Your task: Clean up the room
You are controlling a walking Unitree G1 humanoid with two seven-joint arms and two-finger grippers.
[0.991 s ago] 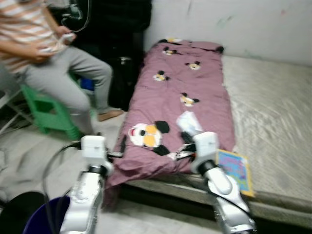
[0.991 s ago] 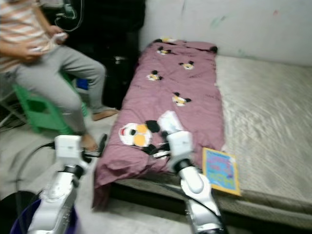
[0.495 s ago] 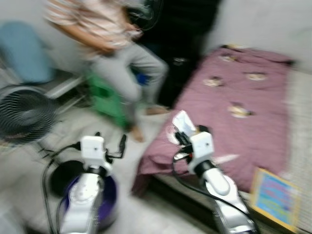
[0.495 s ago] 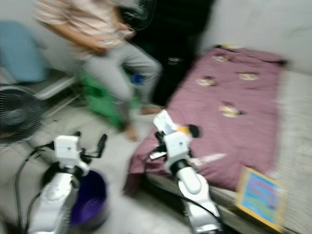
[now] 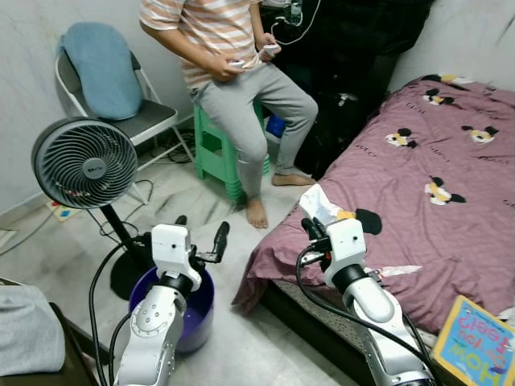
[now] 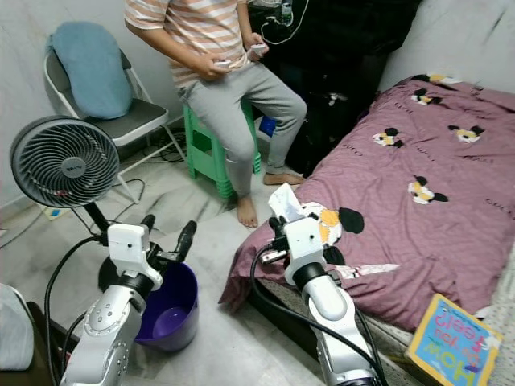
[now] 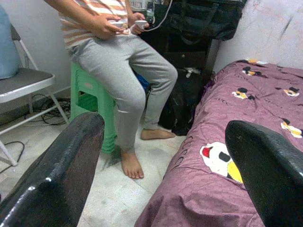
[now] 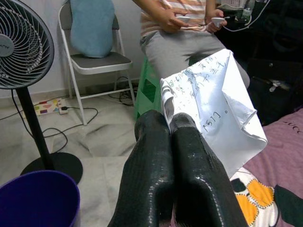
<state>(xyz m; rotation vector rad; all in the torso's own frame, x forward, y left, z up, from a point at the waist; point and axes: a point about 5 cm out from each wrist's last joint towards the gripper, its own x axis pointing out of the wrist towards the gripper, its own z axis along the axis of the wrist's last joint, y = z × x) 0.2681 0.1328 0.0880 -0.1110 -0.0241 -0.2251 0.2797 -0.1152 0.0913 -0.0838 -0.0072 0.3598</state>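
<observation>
At the far left of the head view stands a round grey pedestal fan (image 5: 84, 163) on a black base, with a grey folding chair (image 5: 121, 104) holding a blue cushion above it in the upper left.

Low and left of centre, the left gripper (image 5: 199, 239) is raised with its 2 black fingers spread wide and nothing between them. Directly beneath that arm sits the round purple plastic bin (image 5: 195, 310), its mouth facing up.

In the upper centre a person (image 5: 233, 72) in a striped shirt and grey trousers sits on a green plastic stool (image 5: 217, 157), both hands busy with a small device.

Right of centre, the right gripper (image 5: 312, 227) has its 2 fingers pressed together on a crumpled white sheet of paper with handwriting (image 8: 213, 104). The sheet stands above the fingertips, its long axis running up and away from the wrist. It hangs over the near corner of the mauve quilt with cartoon mouse faces (image 5: 418, 185), which fills the right side.

The bin lies to the left of the paper and lower, with open floor between. The right arm holds the sheet, so it likely must swing left and down to drop it.

In the bottom right corner lies a colourful picture book (image 5: 475, 346).
</observation>
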